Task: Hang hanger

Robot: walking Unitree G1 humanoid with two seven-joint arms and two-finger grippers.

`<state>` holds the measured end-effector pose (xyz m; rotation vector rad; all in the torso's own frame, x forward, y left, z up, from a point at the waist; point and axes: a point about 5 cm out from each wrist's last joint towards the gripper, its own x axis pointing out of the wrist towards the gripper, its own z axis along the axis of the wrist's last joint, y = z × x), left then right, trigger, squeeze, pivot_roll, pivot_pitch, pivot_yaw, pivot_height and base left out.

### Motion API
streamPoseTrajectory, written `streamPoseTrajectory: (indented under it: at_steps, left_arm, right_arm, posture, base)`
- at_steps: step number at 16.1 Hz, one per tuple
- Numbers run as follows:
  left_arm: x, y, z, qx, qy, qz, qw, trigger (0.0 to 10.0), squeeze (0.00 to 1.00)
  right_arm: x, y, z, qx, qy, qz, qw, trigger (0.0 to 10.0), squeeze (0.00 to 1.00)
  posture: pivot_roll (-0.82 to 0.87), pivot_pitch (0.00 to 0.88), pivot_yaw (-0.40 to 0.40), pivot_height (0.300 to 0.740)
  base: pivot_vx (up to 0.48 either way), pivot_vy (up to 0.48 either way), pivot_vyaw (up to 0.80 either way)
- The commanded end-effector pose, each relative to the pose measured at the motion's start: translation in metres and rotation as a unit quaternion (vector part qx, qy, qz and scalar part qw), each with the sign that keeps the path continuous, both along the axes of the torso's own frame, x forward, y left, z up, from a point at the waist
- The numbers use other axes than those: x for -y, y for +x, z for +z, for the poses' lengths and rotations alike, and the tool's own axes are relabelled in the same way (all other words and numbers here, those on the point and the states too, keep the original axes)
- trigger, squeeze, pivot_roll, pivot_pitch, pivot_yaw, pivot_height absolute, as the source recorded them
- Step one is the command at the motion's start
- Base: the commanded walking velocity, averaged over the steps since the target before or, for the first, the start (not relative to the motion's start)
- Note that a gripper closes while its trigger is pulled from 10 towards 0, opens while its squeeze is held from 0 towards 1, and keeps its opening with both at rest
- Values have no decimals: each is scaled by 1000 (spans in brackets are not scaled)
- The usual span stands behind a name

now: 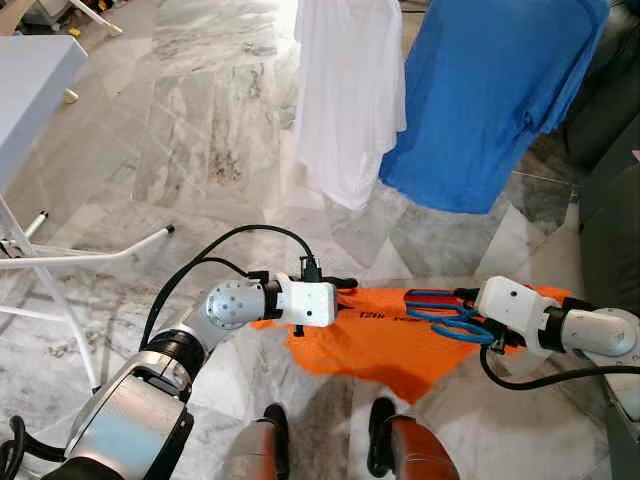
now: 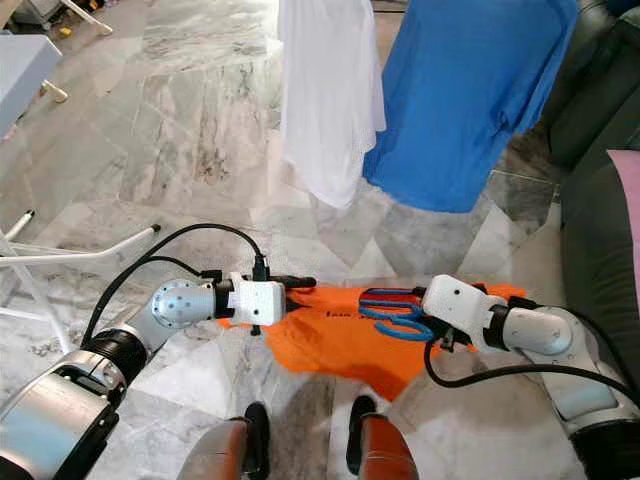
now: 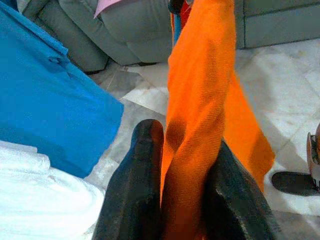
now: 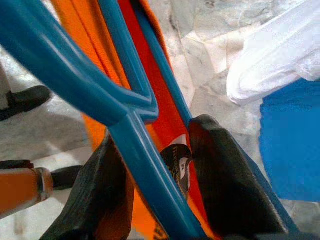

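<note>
Both hands (image 1: pixel 345 290) (image 1: pixel 470 315) level, gripping shirt (image 1: pixel 385 345)

Grey-veined marble floor (image 1: pixel 200 120), sunlit at top; dark grey sofa (image 2: pixel 600 180) on right; white-framed bench (image 1: pixel 30 70) on left.

I held both arms forward: left gripper (image 1: pixel 345 290) pinching the orange shirt (image 1: pixel 385 345), right gripper (image 1: pixel 462 322) clamping its blue hanger (image 1: pixel 440 315).

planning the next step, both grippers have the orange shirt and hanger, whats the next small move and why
Probably move the right arm slightly while the left stays still. The left gripper pinches the orange shirt, the right gripper grips the blue hanger with it, low above the floor, while the white shirt and blue shirt hang ahead.
</note>
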<state>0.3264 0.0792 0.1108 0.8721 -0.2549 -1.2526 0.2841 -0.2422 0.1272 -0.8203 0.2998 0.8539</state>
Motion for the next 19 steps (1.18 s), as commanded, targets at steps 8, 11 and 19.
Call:
streamPoseTrajectory:
  at_steps: [8, 11, 19]
  left_arm:
    - [-4, 2, 3, 8, -3, 7, 1000, 0, 0]
    - [-3, 2, 3, 7, -1, 6, 1000, 0, 0]
    - [-5, 1, 2, 6, 3, -1, 1000, 0, 0]
  right_arm:
    - [7, -1, 8, 18, -44, 2, 999, 10000, 1000]
    - [8, -1, 16, 21, -50, 6, 998, 10000, 1000]
    - [35, -2, 24, 7, -99, 2, 995, 10000, 0]
  posture:
    - [-183, 271, 110, 740]
    - [-186, 274, 112, 740]
    - [-183, 282, 114, 740]
  base:
    - [0, 0, 0]
    - [0, 0, 0]
    - [0, 0, 0]
